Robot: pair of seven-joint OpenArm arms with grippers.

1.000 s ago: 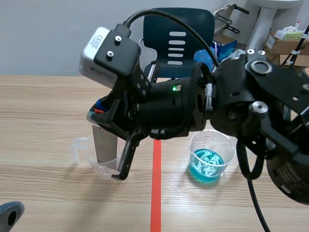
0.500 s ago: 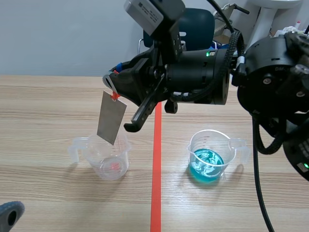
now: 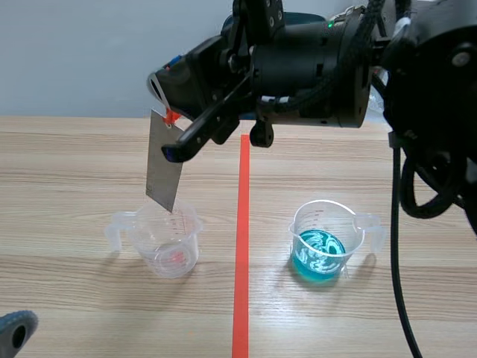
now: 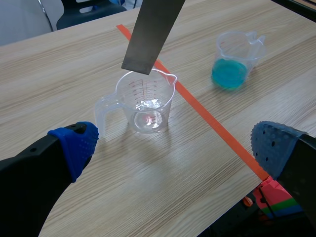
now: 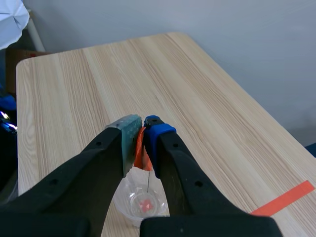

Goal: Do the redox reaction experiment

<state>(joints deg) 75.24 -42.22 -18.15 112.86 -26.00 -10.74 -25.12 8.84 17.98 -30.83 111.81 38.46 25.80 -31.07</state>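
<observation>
The grained, matte wooden table is crossed by an orange-red tape line. The right gripper is clenched on the head of a flat, grey, dull-sheened metal strip, which hangs just above the clear plastic cup, apart from its rim. The left gripper is spread wide and empty near that cup. The transfer step is judged to be in hand. Next, the strip would need to be carried over the line and lowered plumb into the handled cup of blue liquid. The grip itself is taken on a small red tab.
</observation>
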